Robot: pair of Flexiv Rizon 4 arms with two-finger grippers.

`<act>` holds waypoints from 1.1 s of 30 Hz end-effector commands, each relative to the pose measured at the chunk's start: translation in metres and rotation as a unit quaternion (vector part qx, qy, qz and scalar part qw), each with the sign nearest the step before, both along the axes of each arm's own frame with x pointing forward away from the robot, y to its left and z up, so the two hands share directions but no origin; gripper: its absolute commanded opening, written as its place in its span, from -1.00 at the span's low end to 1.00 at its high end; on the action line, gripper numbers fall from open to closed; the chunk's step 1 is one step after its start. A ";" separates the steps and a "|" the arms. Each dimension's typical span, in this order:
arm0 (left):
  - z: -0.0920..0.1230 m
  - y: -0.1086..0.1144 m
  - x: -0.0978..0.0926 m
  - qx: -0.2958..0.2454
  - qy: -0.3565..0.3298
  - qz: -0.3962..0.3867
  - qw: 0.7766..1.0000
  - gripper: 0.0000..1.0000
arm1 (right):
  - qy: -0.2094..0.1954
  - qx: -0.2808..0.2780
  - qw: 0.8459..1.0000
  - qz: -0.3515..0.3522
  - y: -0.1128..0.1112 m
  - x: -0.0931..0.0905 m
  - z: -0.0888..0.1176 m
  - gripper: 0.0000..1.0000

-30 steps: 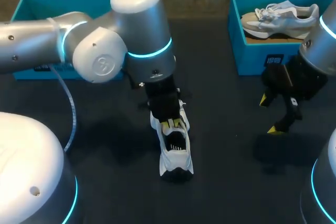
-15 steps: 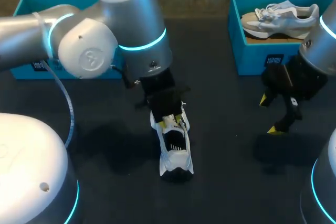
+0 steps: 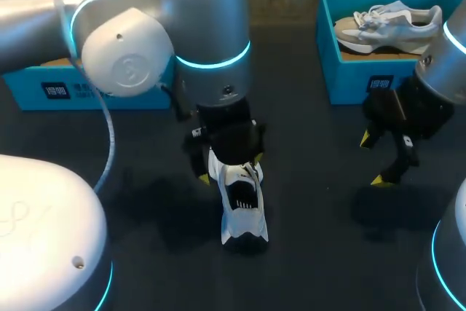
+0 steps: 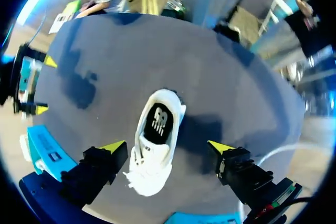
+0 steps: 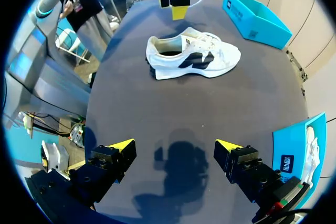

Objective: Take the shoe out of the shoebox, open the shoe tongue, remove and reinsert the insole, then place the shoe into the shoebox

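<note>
Left gripper [image 4: 167,147] spread wide, pinching nothing; white shoe [image 3: 240,207] sits just under its gap, heel out toward 6 o'clock in head view.

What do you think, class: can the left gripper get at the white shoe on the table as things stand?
Probably yes: the left gripper hangs open just above the white shoe, a finger on each side, nothing between them.

I can read no word or number, only see a small dark label with pale print on the near wall of the left shoebox [image 3: 29,89] and another on the right shoebox [image 3: 349,78], and a pale mark on the dark insole [image 4: 159,124] of the white shoe [image 4: 149,163], all too small to make out.
</note>
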State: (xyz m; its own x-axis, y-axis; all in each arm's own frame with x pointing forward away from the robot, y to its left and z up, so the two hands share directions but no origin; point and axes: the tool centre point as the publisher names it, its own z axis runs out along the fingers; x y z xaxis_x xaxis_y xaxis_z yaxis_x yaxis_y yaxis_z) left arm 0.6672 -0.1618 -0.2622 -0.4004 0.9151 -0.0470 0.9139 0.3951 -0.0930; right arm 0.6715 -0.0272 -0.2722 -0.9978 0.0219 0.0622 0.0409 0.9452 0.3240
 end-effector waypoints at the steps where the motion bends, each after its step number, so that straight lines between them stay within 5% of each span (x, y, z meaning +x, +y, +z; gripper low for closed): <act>1: 0.001 -0.001 -0.009 0.033 0.092 0.259 0.961 1.00 | 0.000 -0.001 1.000 0.000 0.000 0.000 -0.001 1.00; 2: 0.001 0.003 -0.015 0.029 0.048 0.356 0.933 1.00 | 0.000 -0.001 1.000 0.000 0.000 0.000 -0.001 1.00; 12: 0.001 0.003 -0.015 0.029 0.048 0.356 0.933 1.00 | 0.000 -0.001 1.000 0.000 0.000 0.000 -0.001 1.00; 20: -0.024 -0.003 -0.033 0.002 0.128 0.466 0.876 1.00 | 0.000 -0.001 1.000 0.000 0.000 0.000 -0.001 1.00; 33: -0.052 -0.008 -0.050 0.003 0.105 0.503 0.858 1.00 | 0.000 -0.001 1.000 0.000 0.000 0.000 -0.001 1.00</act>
